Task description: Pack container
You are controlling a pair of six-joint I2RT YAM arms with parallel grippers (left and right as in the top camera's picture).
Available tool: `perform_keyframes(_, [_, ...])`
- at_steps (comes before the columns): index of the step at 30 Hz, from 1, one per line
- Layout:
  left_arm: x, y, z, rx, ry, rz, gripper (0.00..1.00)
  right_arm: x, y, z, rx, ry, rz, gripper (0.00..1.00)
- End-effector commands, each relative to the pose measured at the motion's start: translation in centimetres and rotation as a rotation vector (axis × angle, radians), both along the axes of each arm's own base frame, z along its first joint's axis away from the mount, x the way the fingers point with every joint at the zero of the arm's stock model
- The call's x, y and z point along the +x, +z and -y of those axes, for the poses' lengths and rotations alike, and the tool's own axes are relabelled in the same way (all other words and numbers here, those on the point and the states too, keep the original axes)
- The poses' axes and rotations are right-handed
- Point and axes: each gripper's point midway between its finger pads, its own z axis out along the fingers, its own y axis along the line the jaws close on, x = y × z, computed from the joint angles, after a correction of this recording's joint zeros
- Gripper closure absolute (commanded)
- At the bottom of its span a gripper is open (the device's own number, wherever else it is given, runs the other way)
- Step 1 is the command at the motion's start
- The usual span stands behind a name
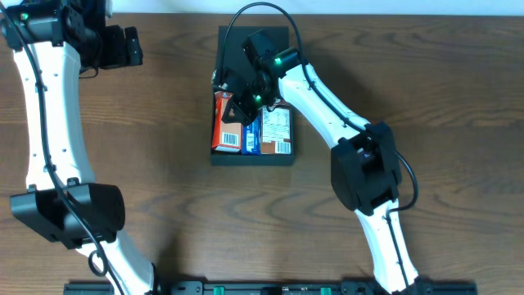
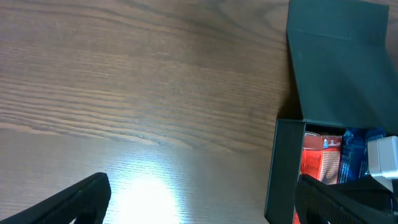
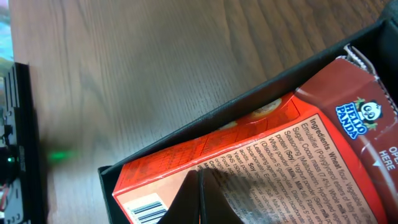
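The dark green-black container (image 1: pixel 252 160) lies mid-table with its flap lid (image 1: pixel 254 41) open at the back. Inside lie an orange-red snack carton (image 1: pixel 227 131) and a blue packet (image 1: pixel 276 131). My right gripper (image 1: pixel 246 102) is over the box. In the right wrist view its fingers (image 3: pixel 200 198) are shut together, empty, right above the carton's (image 3: pixel 273 155) printed face, with the container wall (image 3: pixel 261 93) beside it. My left gripper (image 1: pixel 135 47) is far left at the back, open and empty (image 2: pixel 205 208). Its view shows the container wall (image 2: pixel 283 168), lid (image 2: pixel 339 62) and carton (image 2: pixel 320 162).
Bare brown wood table (image 1: pixel 426 90) surrounds the box. A black rail (image 1: pixel 270 287) runs along the front edge. A black strip with a green light (image 3: pixel 18 155) shows at the left of the right wrist view.
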Motion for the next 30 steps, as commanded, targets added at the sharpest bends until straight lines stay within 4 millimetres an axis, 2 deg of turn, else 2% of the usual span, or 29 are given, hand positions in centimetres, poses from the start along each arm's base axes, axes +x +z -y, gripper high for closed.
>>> perform_keyframes(1, [0.1,-0.5,0.0,-0.008,-0.001,-0.011,0.05,1.0,1.1,0.4,0.007,-0.035,-0.002,0.99])
perform_keyframes(4, [0.1,-0.5,0.0,-0.008,-0.001,-0.011,0.05,2.7,6.2,1.4,0.064,-0.067,0.079,0.99])
perform_keyframes(6, [0.1,-0.5,0.0,-0.008,-0.001,-0.011,0.05,4.0,9.7,3.0,0.088,-0.103,0.153,0.99])
perform_keyframes(8, [0.1,-0.5,0.0,-0.008,-0.001,-0.011,0.05,5.5,12.7,5.8,0.063,-0.175,0.239,0.99])
perform_keyframes(9, [0.1,-0.5,0.0,-0.009,-0.001,-0.011,0.05,6.5,13.6,8.5,0.001,-0.240,0.284,0.98])
perform_keyframes(10, [0.2,-0.4,0.0,-0.008,-0.001,-0.009,0.05,7.3,13.7,11.9,-0.094,-0.318,0.301,0.99])
perform_keyframes(12, [0.3,-0.4,0.0,-0.008,-0.001,-0.004,0.05,7.6,12.4,18.6,-0.286,-0.518,0.218,0.99])
perform_keyframes(14, [0.4,-0.3,0.0,-0.007,-0.001,0.000,0.05,6.9,11.1,22.6,-0.398,-0.608,0.141,0.98])
perform_keyframes(18, [0.7,-0.2,-0.1,-0.005,-0.001,0.015,0.05,4.6,9.5,28.9,-0.600,-0.653,0.052,0.98])
perform_keyframes(21, [0.9,-0.1,-0.1,-0.003,-0.001,0.024,0.05,4.0,9.3,31.7,-0.683,-0.723,0.020,0.99])
perform_keyframes(25, [1.1,0.0,-0.2,-0.001,-0.001,0.034,0.05,3.8,9.3,32.7,-0.692,-0.736,0.006,0.99])
perform_keyframes(28, [1.2,0.1,-0.2,-0.001,-0.001,0.037,0.05,2.5,9.2,34.0,-0.779,-0.699,-0.009,0.98])
perform_keyframes(30, [1.2,0.1,-0.2,0.000,-0.001,0.038,0.05,1.9,9.5,33.8,-0.764,-0.707,-0.033,0.99])
